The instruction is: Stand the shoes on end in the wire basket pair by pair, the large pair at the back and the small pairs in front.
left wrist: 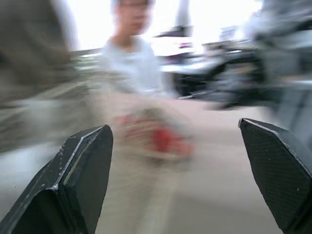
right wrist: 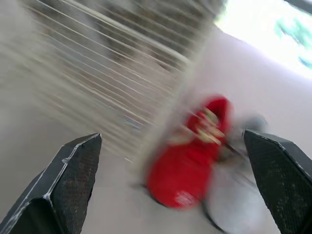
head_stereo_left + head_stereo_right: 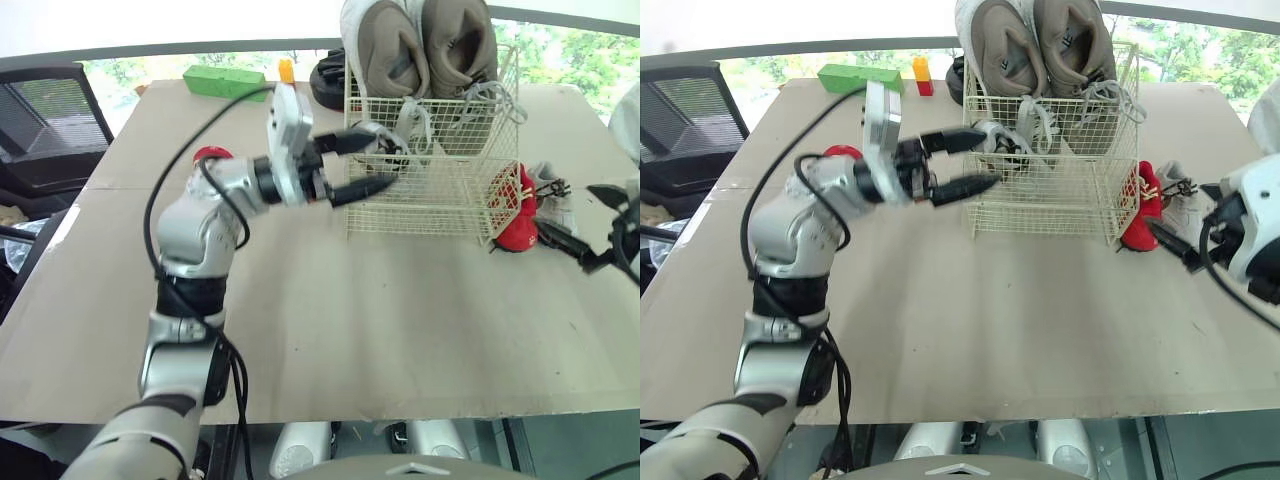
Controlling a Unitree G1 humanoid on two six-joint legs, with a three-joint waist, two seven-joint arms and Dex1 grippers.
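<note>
A white wire basket [image 3: 430, 205] stands at the back middle of the cardboard-covered table. Two large tan shoes [image 3: 420, 45] stand on end at its back. A small white laced shoe [image 3: 400, 135] sits in its front left part. My left gripper [image 3: 378, 160] is open at the basket's left front corner, close to that shoe, with nothing between its fingers. A small red shoe [image 3: 515, 215] and a small grey-white shoe [image 3: 552, 195] lie on the table just right of the basket. My right gripper [image 3: 570, 212] is open beside them; its wrist view faces the red shoe [image 2: 187, 170].
Another red object [image 3: 210, 155] lies behind my left arm. A green block [image 3: 225, 80], a small yellow brick [image 3: 287, 70] and a black round thing [image 3: 325, 80] sit at the far edge. A black chair [image 3: 50, 120] is off the table's left. A person [image 1: 131, 63] stands beyond.
</note>
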